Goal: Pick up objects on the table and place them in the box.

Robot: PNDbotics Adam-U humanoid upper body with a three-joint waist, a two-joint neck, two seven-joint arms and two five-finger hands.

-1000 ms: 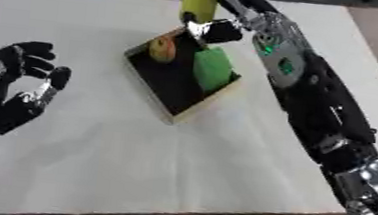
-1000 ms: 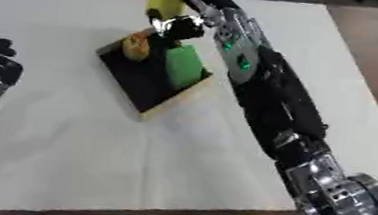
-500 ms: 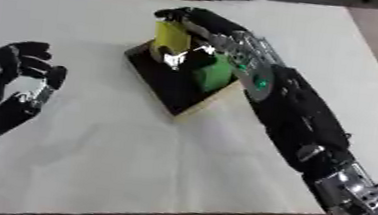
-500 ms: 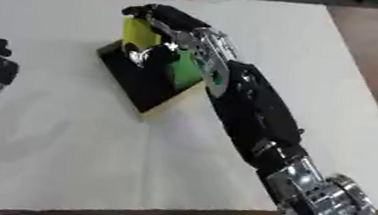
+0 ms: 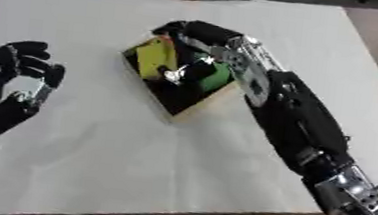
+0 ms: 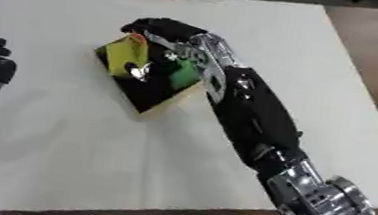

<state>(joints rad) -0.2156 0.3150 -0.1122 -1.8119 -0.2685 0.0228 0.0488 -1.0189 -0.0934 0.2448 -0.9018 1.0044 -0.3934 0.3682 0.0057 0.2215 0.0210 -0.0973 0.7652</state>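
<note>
**Right hand lowers a yellow object into the box**

While its fingers curl round a yellow object, the right hand sits over the box in the upper middle of the frame, reaching in from above so the piece can go down among what is already there. Just right of the yellow piece, a green object lies inside the box, partly hidden by the hand. The box stands askew on the white worktop, one corner pointing toward the lower edge, and the black forearm runs from it down to the lower right corner. At the left edge of the frame the left hand is idle, fingers relaxed and pointing right, holding nothing.

Compared with a second ago, the yellow object was held upright well above the box's far corner; half a second ago it was already down at the rim, and now it is tilted and low inside. Release looks like the next step.
</note>
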